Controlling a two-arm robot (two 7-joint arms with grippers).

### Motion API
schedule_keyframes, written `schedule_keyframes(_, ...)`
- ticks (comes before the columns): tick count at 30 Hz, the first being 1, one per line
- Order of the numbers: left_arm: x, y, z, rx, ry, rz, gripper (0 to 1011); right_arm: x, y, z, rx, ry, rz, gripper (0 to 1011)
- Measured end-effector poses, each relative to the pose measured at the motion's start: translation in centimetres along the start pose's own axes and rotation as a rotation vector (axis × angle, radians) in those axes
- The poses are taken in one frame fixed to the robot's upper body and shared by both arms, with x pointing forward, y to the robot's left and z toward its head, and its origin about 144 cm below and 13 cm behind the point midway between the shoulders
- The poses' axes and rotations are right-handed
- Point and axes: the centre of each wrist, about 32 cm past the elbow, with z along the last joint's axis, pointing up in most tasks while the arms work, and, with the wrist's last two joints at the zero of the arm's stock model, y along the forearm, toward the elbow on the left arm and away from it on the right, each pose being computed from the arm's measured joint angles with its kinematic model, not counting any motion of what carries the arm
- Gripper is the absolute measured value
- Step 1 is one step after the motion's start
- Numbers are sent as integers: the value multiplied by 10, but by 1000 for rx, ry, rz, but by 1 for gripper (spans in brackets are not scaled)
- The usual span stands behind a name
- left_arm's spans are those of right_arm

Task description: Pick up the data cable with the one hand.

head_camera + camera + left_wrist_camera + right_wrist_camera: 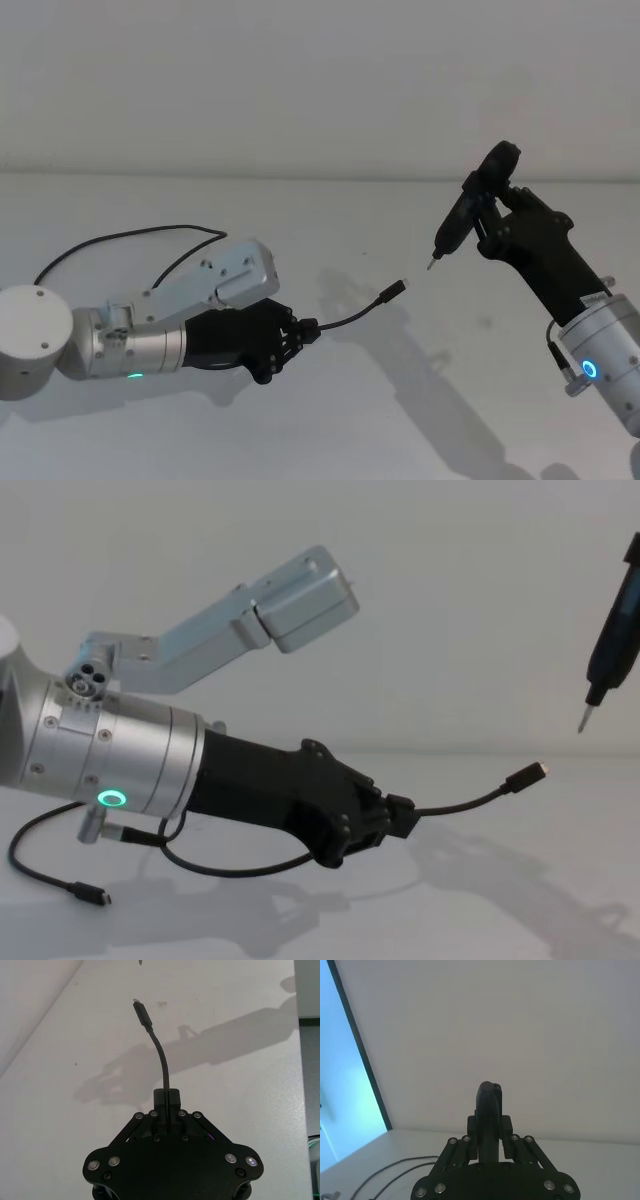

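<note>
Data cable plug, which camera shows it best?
Left wrist view: the plug shows whole against the table, beyond the left gripper shut on the data cable. Head and chest views show it smaller, side-on. Right gripper holds a pen-like tool aloft.

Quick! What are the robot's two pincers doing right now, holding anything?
Left pincer: closed on the data cable, near its plug end.
Right pincer: closed on a dark pen-like tool.

data cable: thin, black, silver-tipped plug end arching upward | left gripper: black, angular, clamped on the cord
</note>
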Motion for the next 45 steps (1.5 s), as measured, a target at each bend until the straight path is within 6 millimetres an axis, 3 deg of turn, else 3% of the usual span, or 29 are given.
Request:
schedule_keyframes(18,-1,4,3,-16,-28,0,42,10,5,-10,-2,160,-22,275)
schedule_keyframes(45,-1,6,4,-21,-36,0,41,17,10,-21,-26,226,-45,275)
